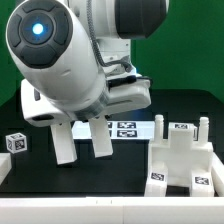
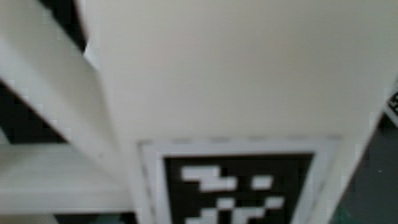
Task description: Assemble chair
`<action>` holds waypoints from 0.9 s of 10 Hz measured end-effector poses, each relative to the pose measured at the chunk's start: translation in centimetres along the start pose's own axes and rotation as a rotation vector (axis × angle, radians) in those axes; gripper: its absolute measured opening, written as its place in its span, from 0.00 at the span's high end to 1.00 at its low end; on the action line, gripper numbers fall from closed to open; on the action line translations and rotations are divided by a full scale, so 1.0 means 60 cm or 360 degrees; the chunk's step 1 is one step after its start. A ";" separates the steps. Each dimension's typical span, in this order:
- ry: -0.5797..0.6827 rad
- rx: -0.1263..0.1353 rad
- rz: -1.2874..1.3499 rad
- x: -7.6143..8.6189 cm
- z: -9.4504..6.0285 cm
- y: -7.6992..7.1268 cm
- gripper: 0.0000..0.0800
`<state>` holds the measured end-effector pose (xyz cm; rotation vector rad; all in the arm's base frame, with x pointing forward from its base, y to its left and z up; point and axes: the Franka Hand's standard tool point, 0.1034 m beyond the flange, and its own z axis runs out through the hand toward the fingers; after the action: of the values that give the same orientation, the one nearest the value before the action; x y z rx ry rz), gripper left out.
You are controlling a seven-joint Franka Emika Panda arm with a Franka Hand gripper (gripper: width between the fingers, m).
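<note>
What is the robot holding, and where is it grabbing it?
Cannot tell for sure. A white tagged chair part fills the wrist view, but whether the fingers hold it is unclear in both pictures.

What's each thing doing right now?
Gripper: in view under the arm; fingers apart.
Tagged white panel: fills the wrist view, very close.
Two white gripper fingers: roughly upright under the arm.
Small tagged cube: loose, alone.
Blocky white piece: resting, untouched.
Marker board: lying flat.

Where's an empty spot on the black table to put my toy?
Bare black table lies in front, between the small white tagged cube and the blocky white chair piece. It is crowded under the arm, around the white gripper fingers.
</note>
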<state>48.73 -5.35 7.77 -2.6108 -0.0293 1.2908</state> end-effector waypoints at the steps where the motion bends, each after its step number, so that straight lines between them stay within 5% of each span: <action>1: -0.0001 -0.0001 -0.0006 0.000 0.001 -0.001 0.64; 6: -0.0169 0.0023 -0.0006 -0.016 -0.007 -0.005 0.64; 9: -0.0082 0.0040 -0.0040 -0.006 -0.017 -0.007 0.64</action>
<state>49.34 -5.16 8.76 -2.5479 -0.0542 1.3408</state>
